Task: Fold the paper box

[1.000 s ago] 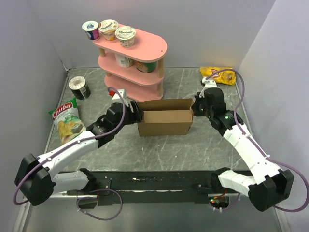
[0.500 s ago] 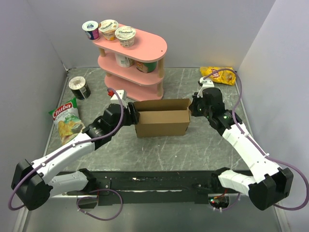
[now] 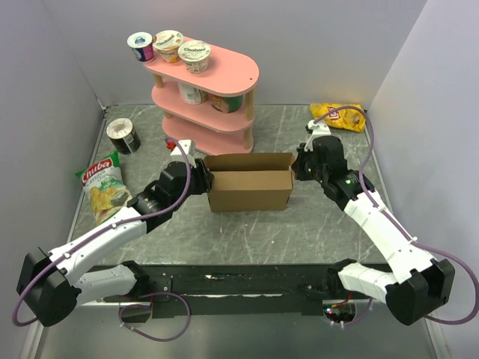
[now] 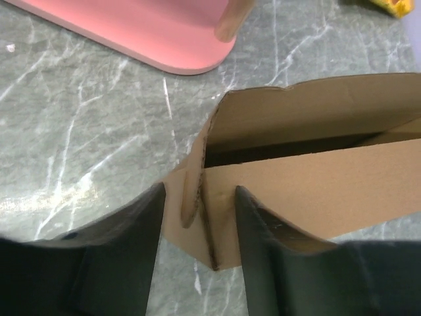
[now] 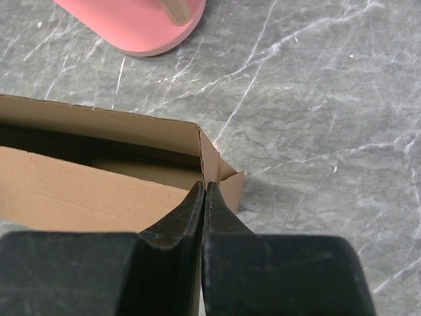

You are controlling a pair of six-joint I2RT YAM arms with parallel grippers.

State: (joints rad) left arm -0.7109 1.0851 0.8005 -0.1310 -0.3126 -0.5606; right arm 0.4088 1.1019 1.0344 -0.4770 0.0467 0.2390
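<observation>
The paper box (image 3: 251, 191) stood open-topped in the middle of the surface (image 3: 314, 224), just on the near side of the pink shelf (image 3: 232, 71) and between my two arms. My left jaws were spread, one finger on either side of the box's left end, where a short flap stuck out at the corner. My right jaws were pressed together, their tips against the top of the box's right end corner. Whether any cardboard was caught between them I could not tell.
</observation>
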